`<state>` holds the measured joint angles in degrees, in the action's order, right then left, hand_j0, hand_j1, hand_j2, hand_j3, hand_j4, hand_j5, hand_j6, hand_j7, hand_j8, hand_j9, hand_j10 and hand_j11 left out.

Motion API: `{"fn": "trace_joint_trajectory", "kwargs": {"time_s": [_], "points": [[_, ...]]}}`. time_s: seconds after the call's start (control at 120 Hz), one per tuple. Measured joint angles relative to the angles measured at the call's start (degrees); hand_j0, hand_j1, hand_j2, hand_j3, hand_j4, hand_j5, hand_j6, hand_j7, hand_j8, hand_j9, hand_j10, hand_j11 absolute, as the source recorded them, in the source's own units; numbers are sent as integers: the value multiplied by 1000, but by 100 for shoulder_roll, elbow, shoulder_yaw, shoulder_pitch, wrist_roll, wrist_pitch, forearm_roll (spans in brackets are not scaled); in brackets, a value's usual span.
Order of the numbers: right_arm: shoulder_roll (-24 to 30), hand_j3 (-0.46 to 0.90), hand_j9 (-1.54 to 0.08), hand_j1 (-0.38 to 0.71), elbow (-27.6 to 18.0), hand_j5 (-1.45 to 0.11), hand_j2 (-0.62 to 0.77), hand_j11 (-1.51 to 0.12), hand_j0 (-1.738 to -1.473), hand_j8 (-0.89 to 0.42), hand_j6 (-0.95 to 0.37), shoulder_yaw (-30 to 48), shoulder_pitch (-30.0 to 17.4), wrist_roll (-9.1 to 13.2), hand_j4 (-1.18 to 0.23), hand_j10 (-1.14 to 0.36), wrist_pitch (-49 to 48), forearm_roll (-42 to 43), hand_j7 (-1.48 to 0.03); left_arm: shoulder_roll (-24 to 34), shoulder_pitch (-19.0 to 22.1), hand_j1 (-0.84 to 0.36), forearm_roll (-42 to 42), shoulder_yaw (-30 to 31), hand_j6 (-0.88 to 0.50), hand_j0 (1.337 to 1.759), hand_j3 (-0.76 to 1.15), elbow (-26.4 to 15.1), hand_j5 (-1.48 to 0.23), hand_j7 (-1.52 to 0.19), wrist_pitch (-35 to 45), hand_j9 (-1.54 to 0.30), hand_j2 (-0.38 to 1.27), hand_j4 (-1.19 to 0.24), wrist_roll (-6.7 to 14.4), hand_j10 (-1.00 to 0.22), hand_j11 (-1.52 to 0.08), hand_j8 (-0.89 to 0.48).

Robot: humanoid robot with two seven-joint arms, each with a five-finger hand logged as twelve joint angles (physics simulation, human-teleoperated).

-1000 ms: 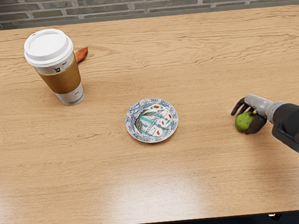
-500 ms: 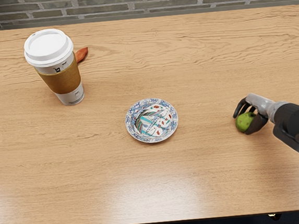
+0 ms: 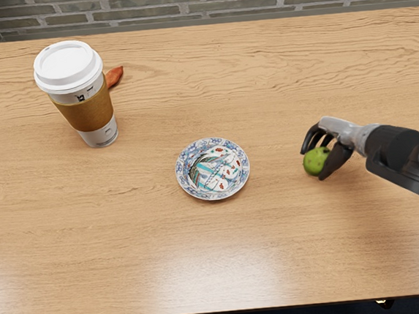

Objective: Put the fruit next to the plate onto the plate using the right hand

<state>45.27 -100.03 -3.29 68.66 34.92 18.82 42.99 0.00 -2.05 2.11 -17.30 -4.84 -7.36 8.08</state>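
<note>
A small green fruit (image 3: 315, 161) is well right of the blue-patterned plate (image 3: 213, 168)

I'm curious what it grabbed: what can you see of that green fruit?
The fruit is small, round and yellow-green, with smooth skin. The right hand grips it, dark fingers curled over its top and right side. It is right of the plate, apart from it, above the wooden table; whether it touches the table I cannot tell.

Pretty bright, even light all over. There's a soft glare patch on the table (image 3: 205, 275) at 6 o'clock, and only faint shadows hugging the cup (image 3: 80, 102) and plate (image 3: 212, 168). Everything's crisp, no blur.
</note>
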Motion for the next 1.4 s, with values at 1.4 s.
{"fn": "trace_joint_trajectory", "kwargs": {"time_s": [1.4], "points": [[-2124,1,-960,284,1130,-963,227,-973,-1658,-347,-398,1067,353,2,-657,-580,-444,-873,-903,0,3,339,0,5,-9,1658,0,1,-11,-11,0,-11,2,-9,0,-9,-11,-9]]}}
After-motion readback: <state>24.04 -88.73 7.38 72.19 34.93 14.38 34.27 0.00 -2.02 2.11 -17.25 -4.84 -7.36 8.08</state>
